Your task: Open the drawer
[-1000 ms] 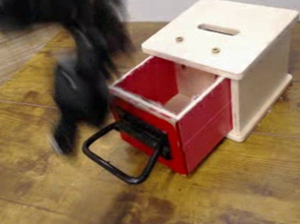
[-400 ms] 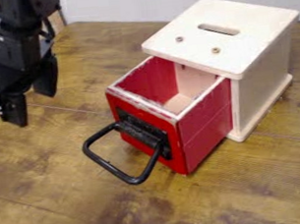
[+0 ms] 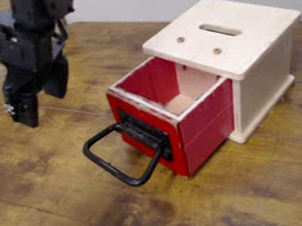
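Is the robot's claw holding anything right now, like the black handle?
No, nothing is held. The gripper hangs open to the left of the red drawer, apart from its black loop handle. The drawer is already pulled partway out.

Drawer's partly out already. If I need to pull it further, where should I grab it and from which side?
Grip the black loop handle on the drawer front. It hangs forward and low, with an open gap inside the loop. The open gripper, apart at upper left, should probably come from the front-left, one finger through the loop around its outer bar.
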Motion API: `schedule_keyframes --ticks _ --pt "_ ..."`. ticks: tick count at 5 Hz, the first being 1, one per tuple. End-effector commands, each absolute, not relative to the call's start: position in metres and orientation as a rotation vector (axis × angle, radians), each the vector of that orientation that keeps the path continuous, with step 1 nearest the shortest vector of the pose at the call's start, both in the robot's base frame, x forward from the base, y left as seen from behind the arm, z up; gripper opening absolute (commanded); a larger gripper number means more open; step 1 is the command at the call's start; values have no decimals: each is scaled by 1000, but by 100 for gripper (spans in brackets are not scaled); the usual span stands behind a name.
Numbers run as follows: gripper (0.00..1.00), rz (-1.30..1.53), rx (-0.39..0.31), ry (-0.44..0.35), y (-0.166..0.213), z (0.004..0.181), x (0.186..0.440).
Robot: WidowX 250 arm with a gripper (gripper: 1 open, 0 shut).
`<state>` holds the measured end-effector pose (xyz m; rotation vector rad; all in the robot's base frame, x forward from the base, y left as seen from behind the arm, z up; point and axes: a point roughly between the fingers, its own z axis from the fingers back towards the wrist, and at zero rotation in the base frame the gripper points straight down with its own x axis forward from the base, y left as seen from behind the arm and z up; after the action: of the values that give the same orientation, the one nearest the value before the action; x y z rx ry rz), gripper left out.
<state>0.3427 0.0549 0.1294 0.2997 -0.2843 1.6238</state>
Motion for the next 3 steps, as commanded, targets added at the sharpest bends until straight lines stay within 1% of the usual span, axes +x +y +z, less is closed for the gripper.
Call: schedule_keyframes --ticks 1,3 --pt "100 1612 256 -337 48 145 355" --pt "100 1605 268 -329 45 137 362"
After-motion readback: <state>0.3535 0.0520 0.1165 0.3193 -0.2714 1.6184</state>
